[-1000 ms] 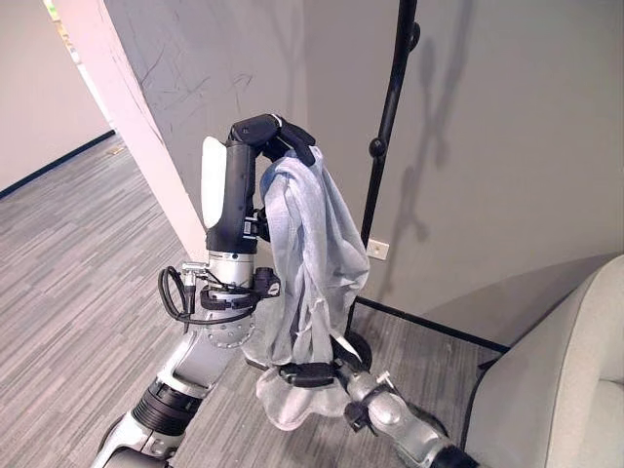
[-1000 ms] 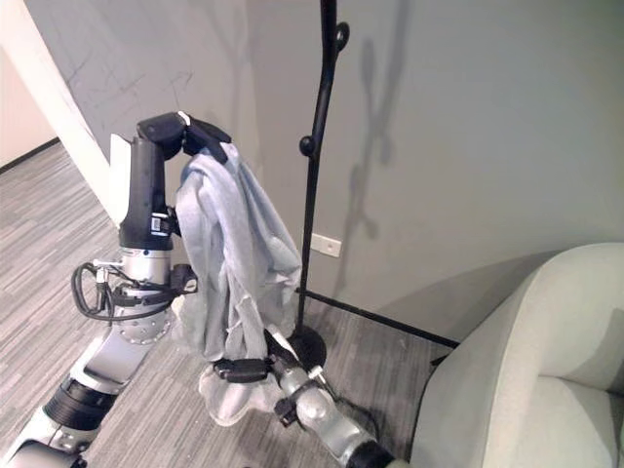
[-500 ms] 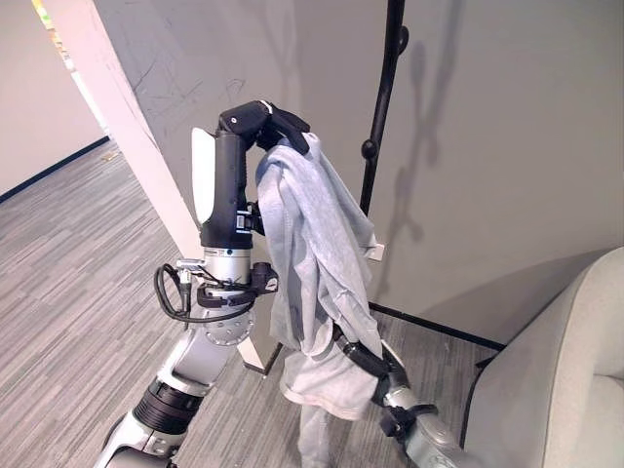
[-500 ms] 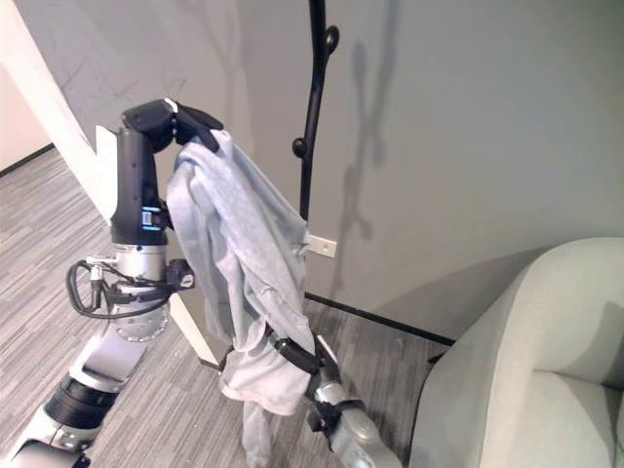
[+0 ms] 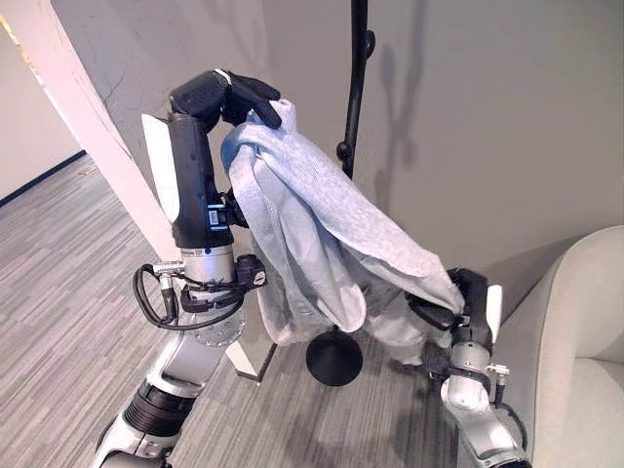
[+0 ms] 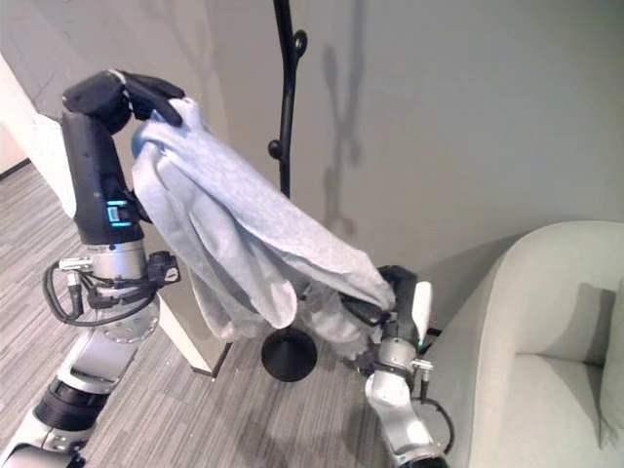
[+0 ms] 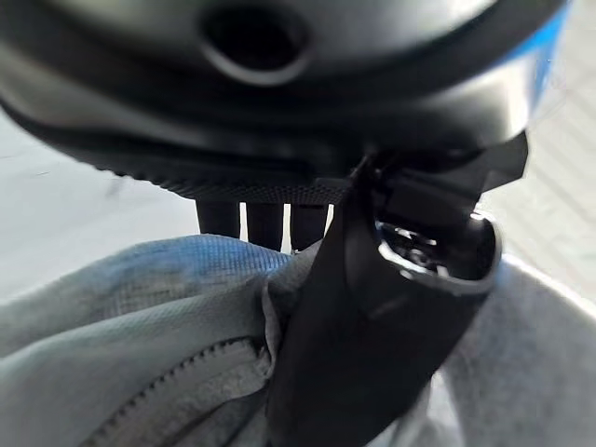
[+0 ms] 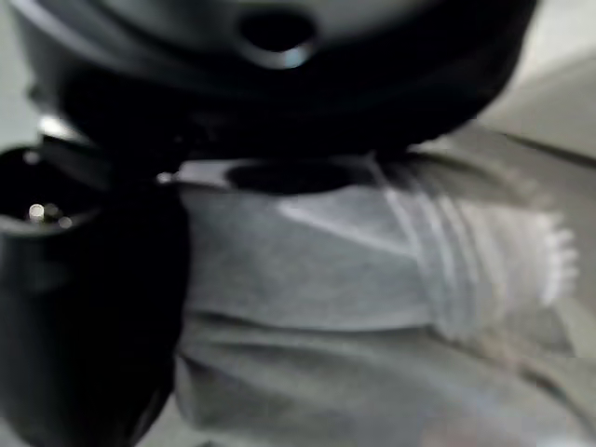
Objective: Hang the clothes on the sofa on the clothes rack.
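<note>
Left eye view | garment [image 5: 322,234] stretched between right hand [image 5: 458,297], clamped on its low end, and left hand [image 5: 229,97], clenched on its top | rack [image 5: 353,117] just behind | step: carrying to rack; next: a fold must be lifted over a peg

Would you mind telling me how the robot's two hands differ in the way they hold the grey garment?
The left hand is raised high, gripping the grey garment at its top end near the clothes rack; the right hand sits low beside the sofa, holding the lower end. Both have fingers curled on the cloth, stretched between them.
</note>
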Controlling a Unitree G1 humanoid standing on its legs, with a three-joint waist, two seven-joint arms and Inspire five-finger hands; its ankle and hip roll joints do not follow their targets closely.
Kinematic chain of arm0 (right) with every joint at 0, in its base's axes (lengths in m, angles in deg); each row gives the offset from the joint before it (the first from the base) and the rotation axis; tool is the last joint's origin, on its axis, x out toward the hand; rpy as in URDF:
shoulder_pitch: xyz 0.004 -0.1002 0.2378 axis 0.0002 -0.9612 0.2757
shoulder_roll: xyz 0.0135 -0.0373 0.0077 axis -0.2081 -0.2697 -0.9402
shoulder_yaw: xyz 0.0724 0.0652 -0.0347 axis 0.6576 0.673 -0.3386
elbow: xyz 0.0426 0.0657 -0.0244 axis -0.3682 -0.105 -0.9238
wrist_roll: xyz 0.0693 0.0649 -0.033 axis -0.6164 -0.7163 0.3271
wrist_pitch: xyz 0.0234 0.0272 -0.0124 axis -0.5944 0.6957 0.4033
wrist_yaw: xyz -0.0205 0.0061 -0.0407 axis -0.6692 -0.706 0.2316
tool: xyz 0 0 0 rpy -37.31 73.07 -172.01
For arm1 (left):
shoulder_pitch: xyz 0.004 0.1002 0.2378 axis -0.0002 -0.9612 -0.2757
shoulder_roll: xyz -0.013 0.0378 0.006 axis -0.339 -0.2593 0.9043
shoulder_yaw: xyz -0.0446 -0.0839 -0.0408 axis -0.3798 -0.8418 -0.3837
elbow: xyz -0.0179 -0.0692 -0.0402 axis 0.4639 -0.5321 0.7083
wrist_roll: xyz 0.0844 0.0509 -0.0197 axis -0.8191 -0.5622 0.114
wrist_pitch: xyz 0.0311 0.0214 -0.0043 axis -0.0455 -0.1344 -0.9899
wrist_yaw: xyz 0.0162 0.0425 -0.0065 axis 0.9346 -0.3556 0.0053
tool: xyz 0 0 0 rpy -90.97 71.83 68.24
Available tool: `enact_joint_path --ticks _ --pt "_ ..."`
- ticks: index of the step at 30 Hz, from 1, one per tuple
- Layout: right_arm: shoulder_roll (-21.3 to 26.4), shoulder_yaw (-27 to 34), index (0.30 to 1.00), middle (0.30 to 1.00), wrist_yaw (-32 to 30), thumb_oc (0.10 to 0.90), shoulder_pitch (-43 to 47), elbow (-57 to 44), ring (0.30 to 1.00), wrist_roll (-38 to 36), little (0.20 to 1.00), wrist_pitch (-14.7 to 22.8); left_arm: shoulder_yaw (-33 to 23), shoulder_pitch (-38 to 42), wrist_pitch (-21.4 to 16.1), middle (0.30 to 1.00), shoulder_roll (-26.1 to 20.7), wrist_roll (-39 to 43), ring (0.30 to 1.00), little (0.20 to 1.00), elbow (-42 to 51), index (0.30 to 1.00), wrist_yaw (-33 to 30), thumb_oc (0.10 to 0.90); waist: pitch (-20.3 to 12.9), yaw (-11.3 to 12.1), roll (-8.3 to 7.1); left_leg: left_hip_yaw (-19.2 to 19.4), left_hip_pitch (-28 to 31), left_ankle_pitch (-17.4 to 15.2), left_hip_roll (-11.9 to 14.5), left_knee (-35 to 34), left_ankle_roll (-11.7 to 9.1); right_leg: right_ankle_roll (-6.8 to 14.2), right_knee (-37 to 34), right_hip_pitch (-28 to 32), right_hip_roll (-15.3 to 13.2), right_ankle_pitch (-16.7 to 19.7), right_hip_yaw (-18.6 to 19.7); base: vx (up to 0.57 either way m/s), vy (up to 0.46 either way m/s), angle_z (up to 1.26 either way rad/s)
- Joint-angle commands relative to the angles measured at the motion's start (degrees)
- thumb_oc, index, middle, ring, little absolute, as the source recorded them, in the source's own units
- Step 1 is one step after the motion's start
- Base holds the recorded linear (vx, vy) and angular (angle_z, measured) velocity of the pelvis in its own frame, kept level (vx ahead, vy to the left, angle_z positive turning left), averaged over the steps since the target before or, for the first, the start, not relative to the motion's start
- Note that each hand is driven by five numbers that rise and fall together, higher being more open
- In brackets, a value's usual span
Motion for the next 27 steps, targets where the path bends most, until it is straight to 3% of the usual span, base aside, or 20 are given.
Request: enact_joint_path --ticks 1,10,17,20,21,22,23,25,27 --pt "2.34 3.77 0.300 0.300 -6.97 0.400 6.43 -4.69 0.300 6.11 0.300 1.64 -4.40 6.06 -4.65 0.300 0.20 -0.88 0.300 0.300 1.31 0.300 -5.08 0.400 -5.09 0.32 -2.05 1.87 -1.10 -4.86 -1.17 0.16 0.44 1.69 2.23 5.68 0.08 -6.80 -0.86 0.00 0.000 0.00" --pt "6.71 9.02 0.300 0.300 -12.27 0.400 13.32 -12.75 0.300 15.94 0.300 -1.68 -4.95 7.42 -4.35 0.300 -0.12 -3.75 0.300 0.300 -1.43 0.300 -7.65 0.400 -5.16 0.77 -2.43 1.84 -1.13 -5.52 -1.44 0.16 0.88 2.06 1.63 5.52 -0.25 -6.52 -0.23 0.02 0.026 0.00" --pt "12.02 7.88 0.300 0.300 -12.36 0.400 25.40 -9.43 0.300 18.09 0.300 -3.73 -3.66 15.71 -2.00 0.300 -2.87 -6.36 0.300 0.300 -12.79 0.300 -9.49 0.400 -4.91 1.51 -3.35 2.67 -1.61 -6.51 -1.50 0.16 1.47 2.91 2.89 3.62 -0.63 -5.77 1.85 0.05 0.060 -0.12" --pt "16.90 6.08 0.300 0.300 -11.22 0.400 32.57 -7.78 0.300 18.24 0.300 -4.85 -1.55 22.70 0.74 0.300 -4.66 -5.59 0.300 0.300 -22.15 0.300 -9.89 0.400 -3.77 1.23 -3.62 3.26 -1.03 -7.47 -1.63 0.16 2.41 3.65 12.58 -0.04 -0.95 -6.09 2.12 0.09 0.154 -0.28" --pt "19.22 5.53 0.300 0.300 -10.46 0.400 34.78 -6.76 0.300 18.37 0.300 -5.32 -0.50 25.48 1.38 0.300 -5.35 -4.68 0.300 0.300 -25.80 0.300 -9.04 0.400 -3.26 0.79 -3.54 3.15 0.14 -7.93 -1.94 0.16 2.92 4.35 19.73 -2.53 -1.37 -5.01 1.81 0.08 0.123 -0.17" --pt "19.26 5.51 0.300 0.300 -10.49 0.400 34.93 -6.68 0.300 18.35 0.300 -5.30 -0.49 25.65 1.33 0.300 -5.35 -4.65 0.300 0.300 -25.93 0.300 -9.07 0.400 -3.19 0.82 -3.61 3.19 0.09 -7.91 -2.04 0.16 2.95 4.38 20.23 -2.82 -1.50 -5.27 1.89 0.13 0.180 -0.07" --pt "21.41 4.56 0.300 0.300 -9.85 0.400 37.29 -5.74 0.300 18.61 0.300 -5.53 0.58 28.33 2.24 0.300 -6.59 -4.38 0.300 0.300 -29.22 0.300 -8.78 0.400 -2.35 -0.13 -3.31 2.88 1.90 -8.61 -2.39 0.16 3.79 5.07 28.74 -5.64 -2.26 -1.93 1.96 0.10 0.144 0.01" --pt "22.83 3.17 0.300 0.300 -9.24 0.400 40.40 -4.50 0.300 18.44 0.300 -5.77 1.32 30.99 2.99 0.300 -7.66 -4.07 0.300 0.300 -31.83 0.300 -8.61 0.400 -1.29 -1.19 -2.75 2.79 3.49 -9.11 -2.46 0.16 4.59 5.06 37.60 -9.37 -2.58 0.15 2.49 0.12 0.158 0.04" --pt "23.85 2.72 0.300 0.300 -8.14 0.400 41.69 -2.82 0.300 18.48 0.300 -5.56 0.62 32.74 3.97 0.300 -8.69 -3.91 0.300 0.300 -35.24 0.300 -7.69 0.400 -0.82 -1.89 -2.24 3.41 5.76 -10.20 -2.58 0.16 4.22 3.91 42.49 -15.06 -2.85 -3.11 2.22 0.19 0.105 0.05"
